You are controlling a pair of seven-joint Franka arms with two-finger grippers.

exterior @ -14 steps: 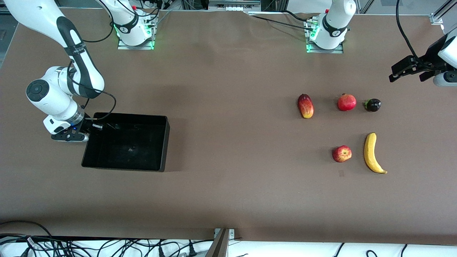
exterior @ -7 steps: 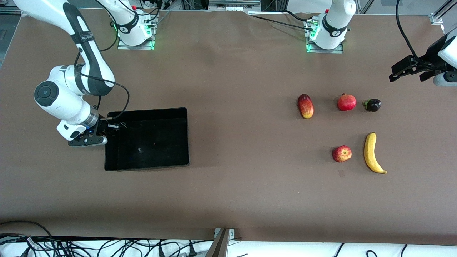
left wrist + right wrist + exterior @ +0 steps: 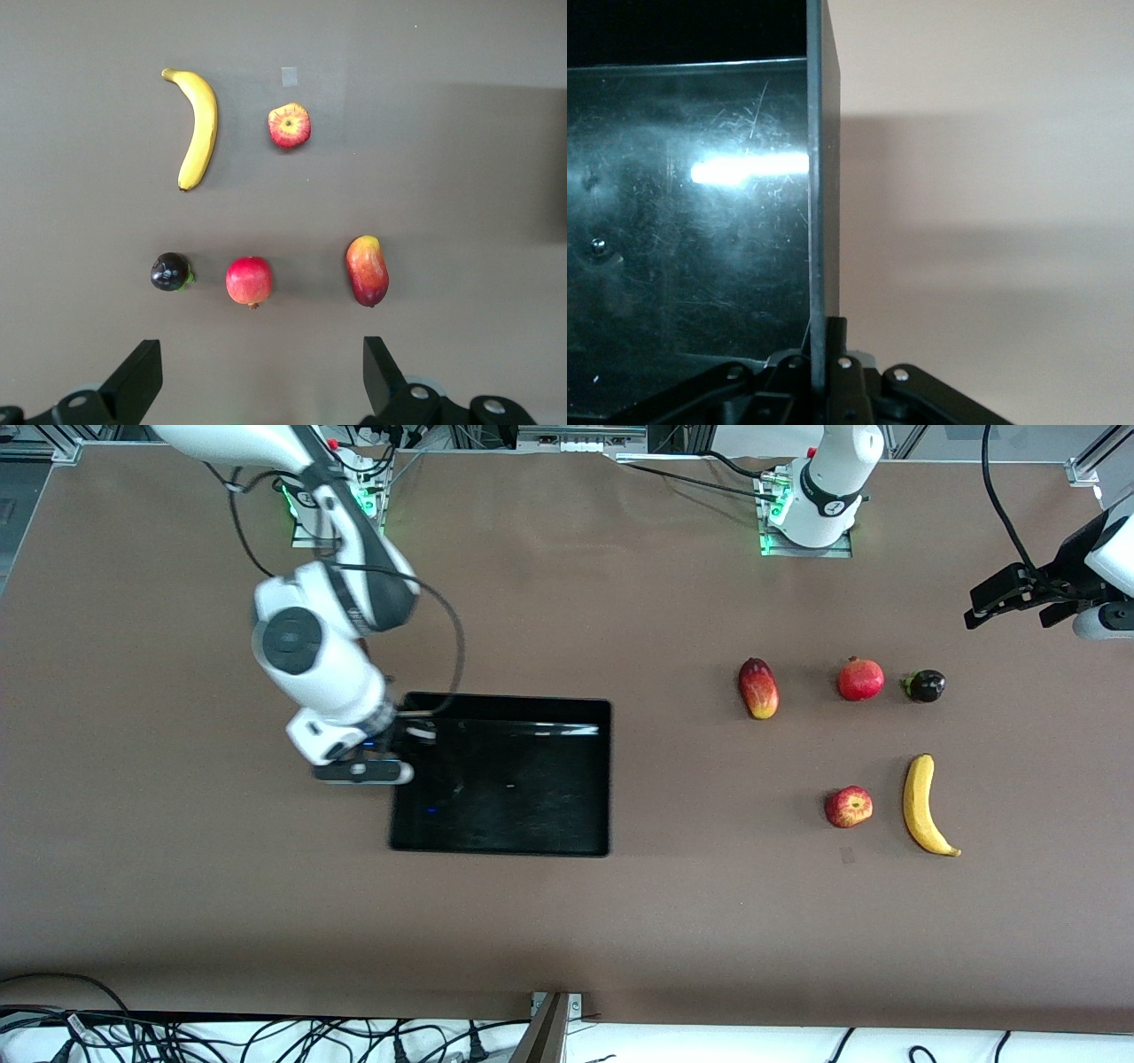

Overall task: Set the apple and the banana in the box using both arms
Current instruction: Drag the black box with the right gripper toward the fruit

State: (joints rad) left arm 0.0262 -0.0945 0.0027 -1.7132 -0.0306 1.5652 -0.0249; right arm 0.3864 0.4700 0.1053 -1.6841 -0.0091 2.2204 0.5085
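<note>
The right claw (image 3: pixel 396 737) is clenched on the wall of the box (image 3: pixel 567 841) at the box's end toward the right arm; in the right wrist view the thin black wall (image 3: pixel 818 221) runs straight down between the claw's (image 3: pixel 824 372) closed jaws. The box hangs from the right claw in the air over the brown worktop (image 3: pixel 567 921) near its middle, and nothing lies inside it.

Taking the apple (image 3: pixel 849 807) as the landmark: it lies on the worktop well apart from the box, toward the left arm's end. The banana (image 3: pixel 923 804) lies just beside the apple, apart from it, farther toward the left arm's end, its dark tip pointing toward the front camera. 3 other fruits lie in a row farther from the front camera than the apple: an oval red-yellow fruit (image 3: pixel 758 688), a round red fruit (image 3: pixel 860 679) and a small dark fruit (image 3: pixel 924 685).

The left arm waits with the left claw (image 3: pixel 1019 605) released, jaws spread wide, up in the air over the worktop's end, above the row of fruits. Its wrist view looks down past its fingers (image 3: pixel 137 382) on the apple (image 3: pixel 290 126), the banana (image 3: pixel 198 127) and the other 3.
</note>
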